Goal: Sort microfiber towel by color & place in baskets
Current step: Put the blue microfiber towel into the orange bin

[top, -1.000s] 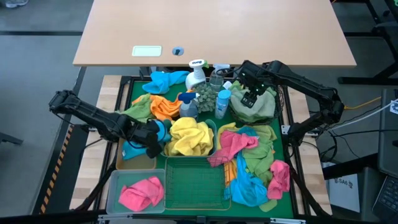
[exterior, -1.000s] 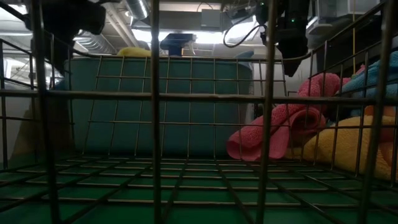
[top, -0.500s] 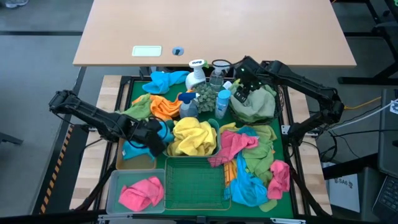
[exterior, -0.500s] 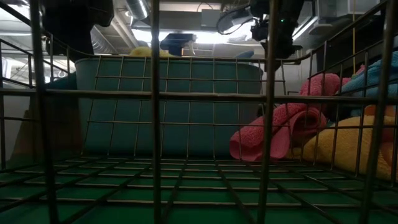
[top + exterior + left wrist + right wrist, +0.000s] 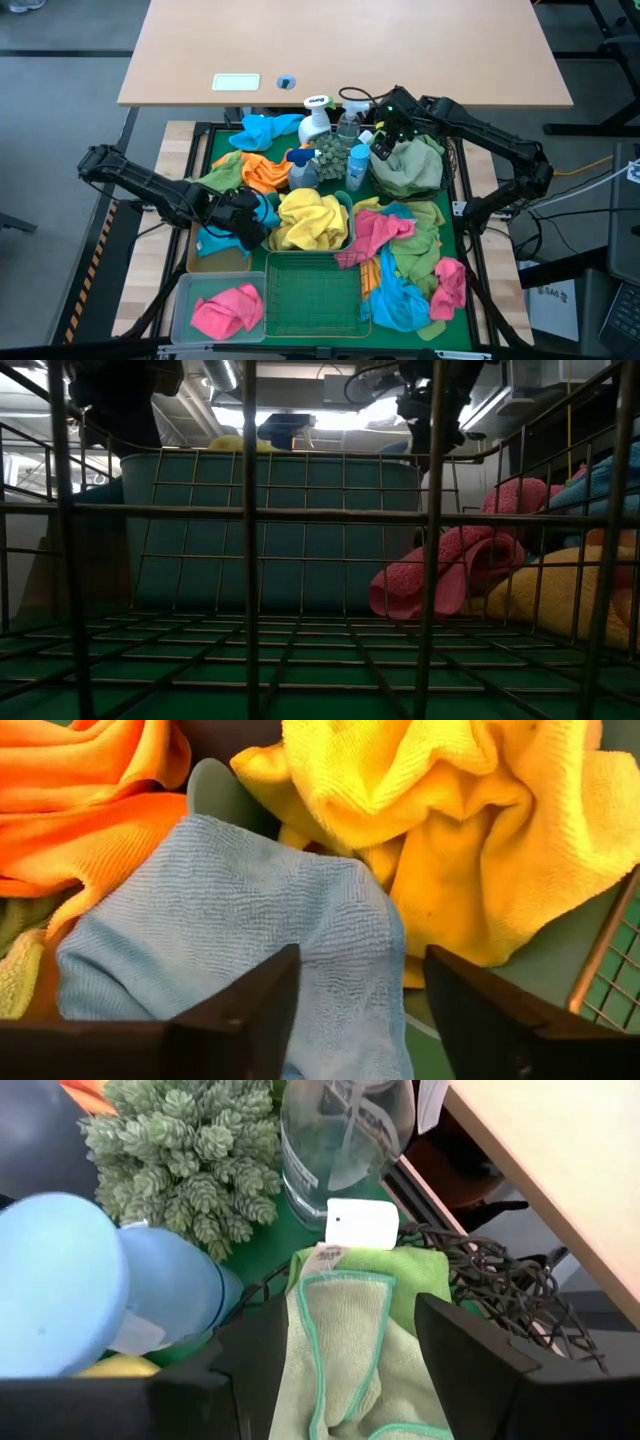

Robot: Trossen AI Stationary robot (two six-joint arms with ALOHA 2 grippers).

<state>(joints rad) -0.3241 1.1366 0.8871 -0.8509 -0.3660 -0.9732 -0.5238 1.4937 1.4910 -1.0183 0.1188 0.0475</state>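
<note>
Blue towel (image 5: pixel 250 950) now freed — left hand (image 5: pixel 243 222) spread wide; right hand (image 5: pixel 384 128) open, empty, shifted back

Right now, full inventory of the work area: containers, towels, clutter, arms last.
teal tub: 1, teal, table centre, holds yellow towel
green wire basket: 1, green, front centre, no towel inside
clear bin: 1, pale, front left, holds pink towel
tan tray: 1, tan, left, blue towel at it
black mesh basket: 1, black, back right, heaped with green towels
loose towel pile: several, pink, green, blue, yellow, right of wire basket
orange towel: 1, orange, back left
spray bottles: several, white, clear and blue, back centre
artificial plant: 1, grey-green, among bottles
left gripper: open, over blue towel
right gripper: open, over green towels
</note>
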